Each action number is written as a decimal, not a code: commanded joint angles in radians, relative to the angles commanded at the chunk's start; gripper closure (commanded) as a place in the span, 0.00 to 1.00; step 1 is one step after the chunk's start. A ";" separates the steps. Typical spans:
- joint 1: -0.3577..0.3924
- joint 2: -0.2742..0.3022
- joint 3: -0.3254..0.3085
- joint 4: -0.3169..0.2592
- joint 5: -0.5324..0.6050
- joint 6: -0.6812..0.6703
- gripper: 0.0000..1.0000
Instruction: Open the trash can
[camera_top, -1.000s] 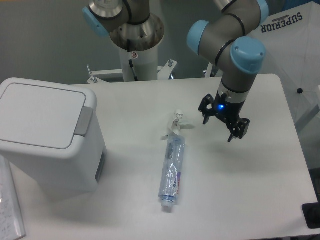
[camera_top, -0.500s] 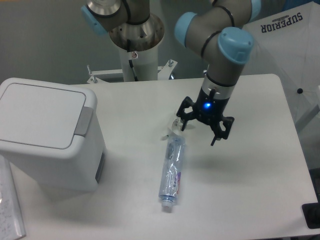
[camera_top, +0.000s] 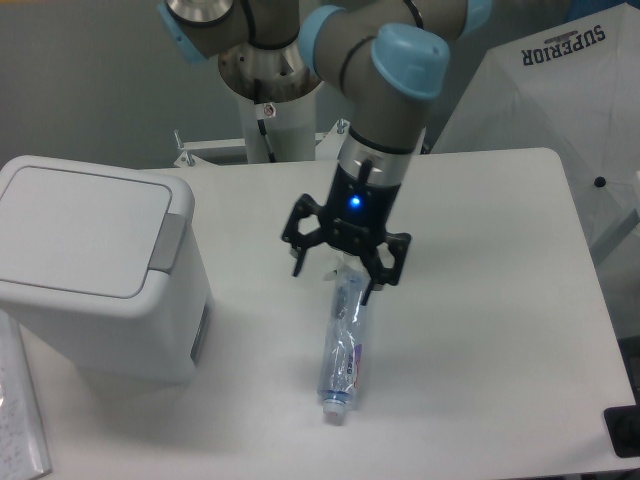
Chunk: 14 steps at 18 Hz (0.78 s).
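Bin (camera_top: 95, 265) lid shut – task not started.
Claw (camera_top: 345, 262) fingers apart, empty, above bottle (camera_top: 343, 340), well right of bin.

White table (camera_top: 500, 330). On it: white trash can (camera_top: 95, 270) at left, lid shut; crushed clear plastic bottle (camera_top: 343, 345) lying mid-table; papers (camera_top: 18, 420) at front-left corner.

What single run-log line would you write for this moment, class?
phase: approach | claw: open, empty, above crushed bottle | trash can: lid closed, grey tab untouched | contact: none
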<state>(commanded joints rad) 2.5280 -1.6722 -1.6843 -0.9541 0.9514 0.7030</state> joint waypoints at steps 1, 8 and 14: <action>0.000 0.017 -0.003 0.000 -0.031 -0.031 0.00; -0.092 0.042 -0.025 0.017 -0.074 -0.157 0.00; -0.124 0.031 -0.021 0.041 -0.074 -0.157 0.00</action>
<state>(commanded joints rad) 2.4037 -1.6413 -1.7058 -0.9128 0.8774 0.5461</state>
